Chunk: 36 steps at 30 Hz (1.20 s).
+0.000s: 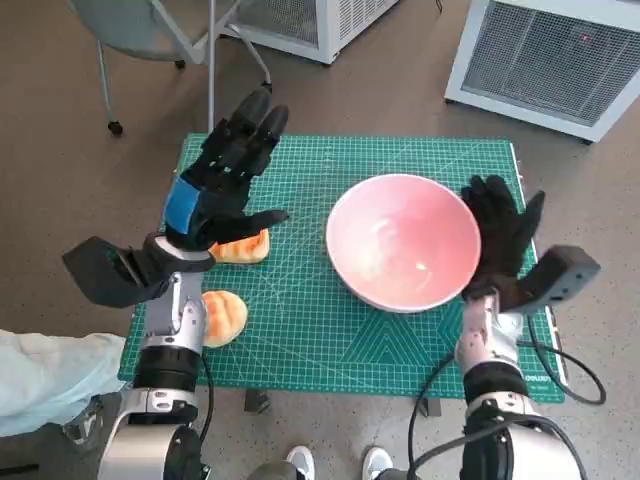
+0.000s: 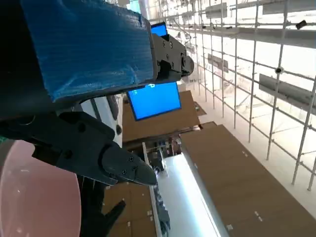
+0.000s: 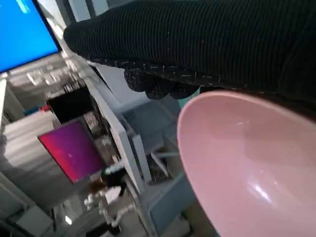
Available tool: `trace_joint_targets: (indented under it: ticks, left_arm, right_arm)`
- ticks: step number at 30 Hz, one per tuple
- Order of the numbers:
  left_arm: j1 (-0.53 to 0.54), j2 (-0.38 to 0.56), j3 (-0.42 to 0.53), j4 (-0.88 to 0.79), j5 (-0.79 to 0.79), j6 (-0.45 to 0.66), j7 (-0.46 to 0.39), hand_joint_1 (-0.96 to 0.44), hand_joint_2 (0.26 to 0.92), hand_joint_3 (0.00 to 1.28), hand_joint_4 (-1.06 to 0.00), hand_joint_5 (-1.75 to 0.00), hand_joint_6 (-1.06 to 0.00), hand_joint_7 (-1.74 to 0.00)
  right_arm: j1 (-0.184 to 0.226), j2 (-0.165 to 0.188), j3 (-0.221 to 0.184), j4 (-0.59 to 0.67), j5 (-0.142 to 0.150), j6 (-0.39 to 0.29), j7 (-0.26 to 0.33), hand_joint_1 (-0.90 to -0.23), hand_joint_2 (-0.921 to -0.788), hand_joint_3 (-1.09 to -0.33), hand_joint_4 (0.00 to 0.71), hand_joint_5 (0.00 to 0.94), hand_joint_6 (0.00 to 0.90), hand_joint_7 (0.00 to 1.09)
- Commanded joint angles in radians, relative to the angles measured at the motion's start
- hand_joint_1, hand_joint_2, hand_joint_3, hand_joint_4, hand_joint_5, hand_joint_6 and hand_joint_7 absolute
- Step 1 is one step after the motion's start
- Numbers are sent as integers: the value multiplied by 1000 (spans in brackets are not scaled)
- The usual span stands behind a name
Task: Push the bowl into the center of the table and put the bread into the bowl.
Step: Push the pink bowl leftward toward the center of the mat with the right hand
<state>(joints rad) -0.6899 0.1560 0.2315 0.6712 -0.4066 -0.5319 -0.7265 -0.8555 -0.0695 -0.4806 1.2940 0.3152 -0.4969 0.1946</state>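
A large pink bowl (image 1: 403,240) stands on the green cutting mat (image 1: 300,330), right of the middle. My gloved right hand (image 1: 503,232) lies flat against the bowl's right rim, fingers spread upward; the bowl (image 3: 247,168) fills the right wrist view below the glove (image 3: 197,39). One orange-brown bread piece (image 1: 243,246) lies on the mat under my left hand (image 1: 225,175), which hovers open with fingers stretched forward. A second bread piece (image 1: 222,317) lies near the mat's left edge beside my left forearm. The left wrist view shows the taped hand (image 2: 84,44) and a part of the bowl (image 2: 34,197).
The mat covers the small table; its front middle (image 1: 330,350) holds nothing. A chair's legs (image 1: 115,125) stand on the floor at the back left. White vented units (image 1: 545,60) stand behind the table. A person's shoes (image 1: 340,463) show at the table's front edge.
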Motion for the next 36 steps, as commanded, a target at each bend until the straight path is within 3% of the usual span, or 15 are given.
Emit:
trace_joint_targets:
  ticks: [1,6,20,28,36]
  left_arm:
    - [12,8,4,-22,-7,3,-3,-415,905,0,-107,0,-233,-4]
    - [46,25,20,-55,2,-11,21,-428,910,2,-103,0,-236,-5]
    - [73,28,29,-78,-8,-4,36,-414,912,1,-90,-1,-240,-5]
    - [79,25,26,-86,-7,-3,42,-400,912,0,-91,-1,-240,-3]
    - [80,18,24,-81,-9,-8,39,-395,913,1,-89,0,-236,-1]
  right_arm:
    - [7,8,-9,16,4,22,4,-612,-921,-938,103,9,74,301]
    - [-45,40,-26,24,25,77,5,-604,-921,-929,99,5,73,291]
    - [-68,65,-26,31,11,121,-6,-604,-921,-905,101,4,94,272]
    - [-77,40,-22,24,5,127,-1,-604,-921,-886,100,1,105,260]
    - [-73,-11,43,-5,-63,58,3,-578,-921,-887,85,0,72,227]
